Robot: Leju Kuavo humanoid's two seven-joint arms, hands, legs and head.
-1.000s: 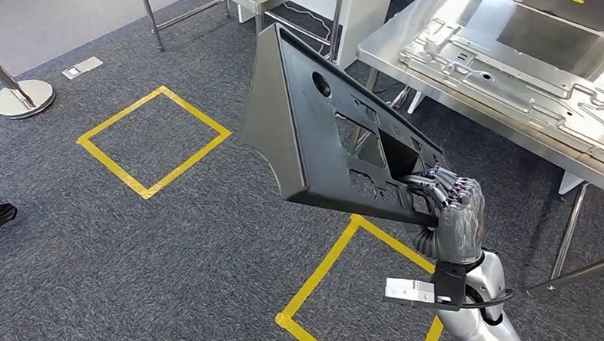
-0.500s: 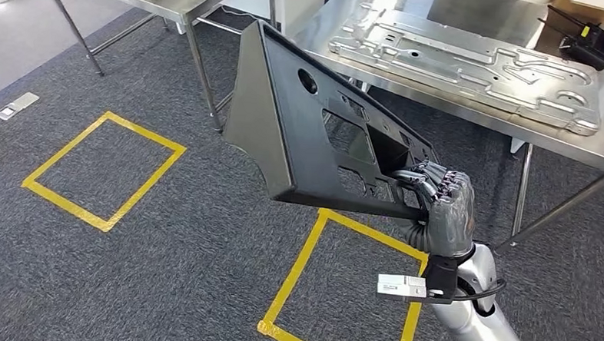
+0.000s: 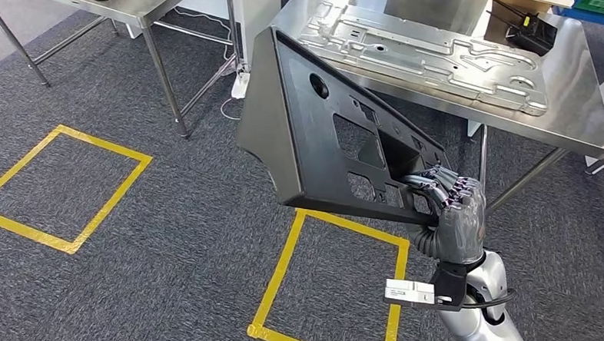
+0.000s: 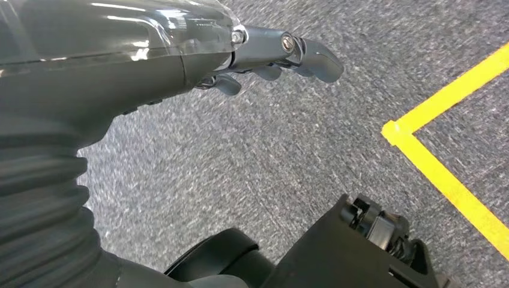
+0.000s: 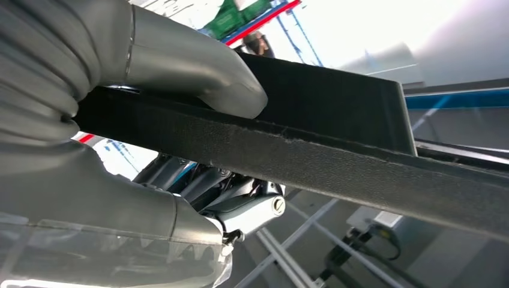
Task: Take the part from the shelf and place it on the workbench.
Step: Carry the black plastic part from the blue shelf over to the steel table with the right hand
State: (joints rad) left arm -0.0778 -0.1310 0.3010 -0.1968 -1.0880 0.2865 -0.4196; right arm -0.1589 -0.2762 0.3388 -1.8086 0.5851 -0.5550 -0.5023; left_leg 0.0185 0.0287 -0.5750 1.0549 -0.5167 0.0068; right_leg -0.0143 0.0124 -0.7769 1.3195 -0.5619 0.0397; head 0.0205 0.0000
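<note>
While I carry it toward the bench, item one, nearest: my right hand point(image 3: 455, 212), fingers curled through a cut-out and thumb clamped on the lower edge of the large black moulded plastic panel with a round hole and rectangular openings point(image 3: 323, 141). Held by one end, the part rises tilted up and away from me, probably so its long body stays off the floor. Item two: my left hand point(image 4: 180, 54), hanging over grey carpet, fingers loosely extended, holding nothing. Item three: yellow floor-tape square point(image 3: 332, 283), just below the panel. Item four, beyond: stainless steel workbench point(image 3: 578, 113), bearing a ribbed silver metal plate point(image 3: 427, 49); the part is in the air before its near edge, not yet set down.
</note>
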